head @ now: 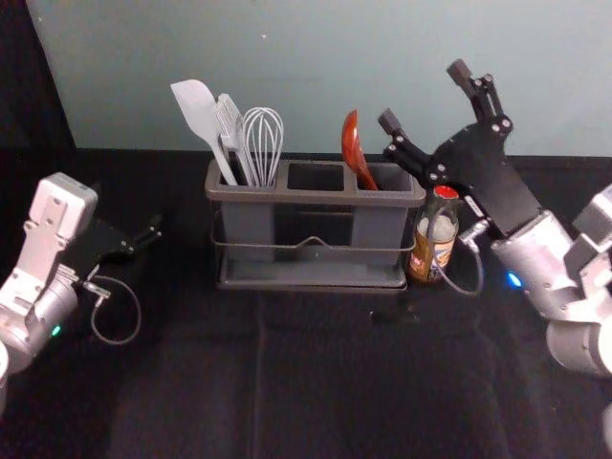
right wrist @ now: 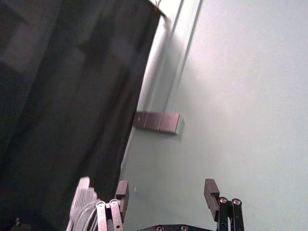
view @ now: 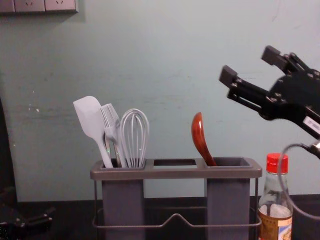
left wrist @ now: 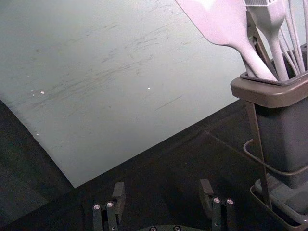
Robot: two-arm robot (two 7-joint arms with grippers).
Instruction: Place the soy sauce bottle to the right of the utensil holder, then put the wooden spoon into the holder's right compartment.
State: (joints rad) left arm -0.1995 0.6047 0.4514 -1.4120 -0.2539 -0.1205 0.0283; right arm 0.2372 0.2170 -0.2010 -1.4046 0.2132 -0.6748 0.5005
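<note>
1. While the right gripper is hanging above the right end of the utensil holder, its fingers are standing wide apart and holding nothing.
2. Seen from the chest, that gripper is coming in from the right edge, well above the holder's rim, its fingers pointing up and leftward.
3. The wooden spoon is standing in the holder's right compartment, bowl end up, and is leaning towards the left.
4. The soy sauce bottle is standing upright on the bench, just beside the holder's right end, red cap uppermost. Whether the two are touching, I am not managing to tell.
5. A thin cable from the right arm is looping across the view of the bottle.
6. A pale spatula, a brush-like utensil and a whisk are sharing the left compartment.
7. Over on the left side, the left gripper is idling low, apart from the holder. Its fingers are gaping, with nothing between them.
8. On the wall, a socket strip is showing beyond the right gripper.
</note>
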